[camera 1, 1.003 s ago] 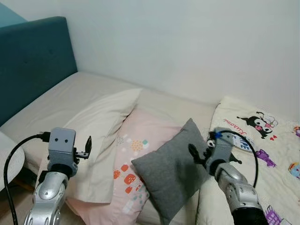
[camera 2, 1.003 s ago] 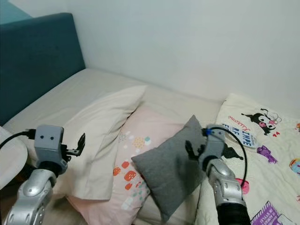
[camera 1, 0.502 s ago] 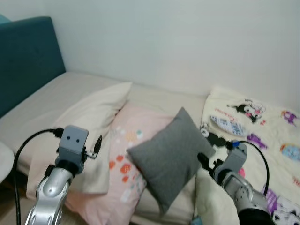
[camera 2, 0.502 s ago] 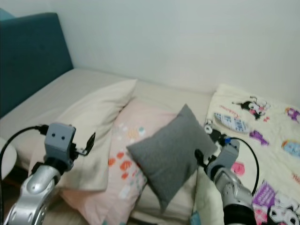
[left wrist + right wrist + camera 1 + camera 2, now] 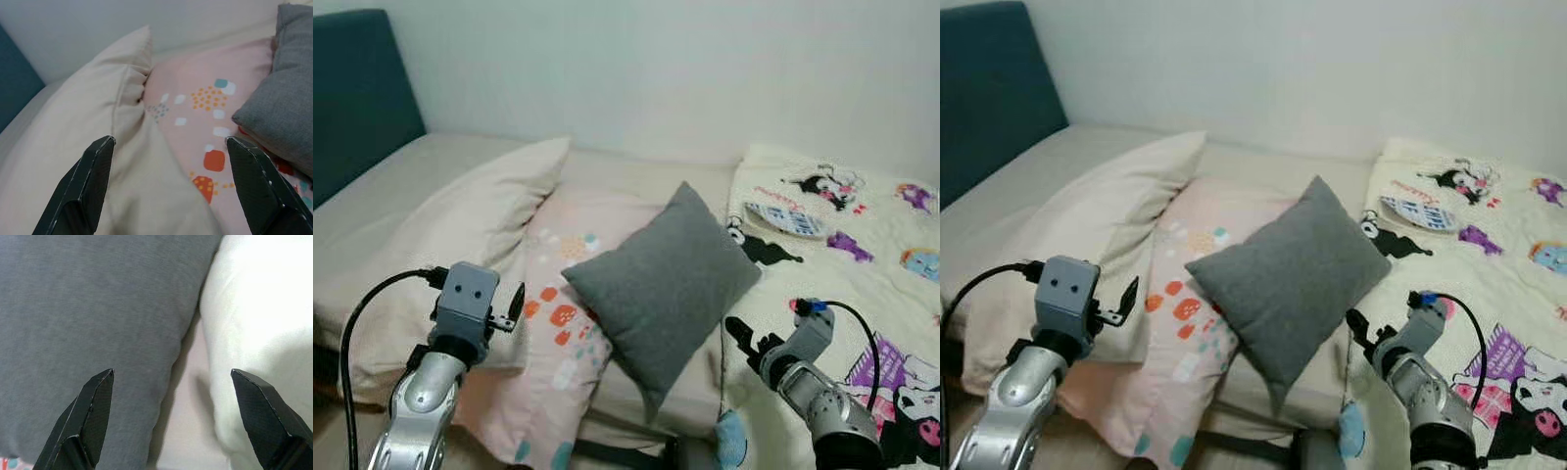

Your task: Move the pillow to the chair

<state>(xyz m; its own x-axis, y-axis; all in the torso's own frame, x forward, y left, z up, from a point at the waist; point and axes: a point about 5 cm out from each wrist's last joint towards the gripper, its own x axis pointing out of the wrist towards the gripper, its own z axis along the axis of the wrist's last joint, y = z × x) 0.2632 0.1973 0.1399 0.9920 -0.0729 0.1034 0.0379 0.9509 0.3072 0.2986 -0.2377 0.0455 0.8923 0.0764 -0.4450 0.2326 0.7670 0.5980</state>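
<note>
Right pincer: wide open, gripping nothing. It hangs low at the bed's near edge, right next to the gray pillow's lower right side. Its wrist camera looks straight at gray fabric with both fingers spread apart and not touching it.

Left pincer: also open and empty, held up over the near part of the cream pillow, with the gray one off toward its inner side.

Gray pillow: this is the one I'd guess the task means, since it's the loose cushion on top. It leans tilted on the pink patterned pillow, one corner pointing up toward the wall, just ahead of the right pincer and a bit inward of it.

Cream pillow: lying flat on the bed, under and ahead of the left pincer, partly overlapping the pink one.

Cartoon blanket: spread over the bed on the outer side of the right pincer, its thick white edge just beside the gray pillow.

Bed: beige sheet, teal headboard way off past the left pincer.

Chair: can't see one anywhere in these shots, so no idea where it is.

Progress: honestly basically zero done. Pillow's on the bed, nobody's holding it.

What's left: get a grip on the gray pillow (the right side looks best placed), lift it off, find the chair and drop it there.
</note>
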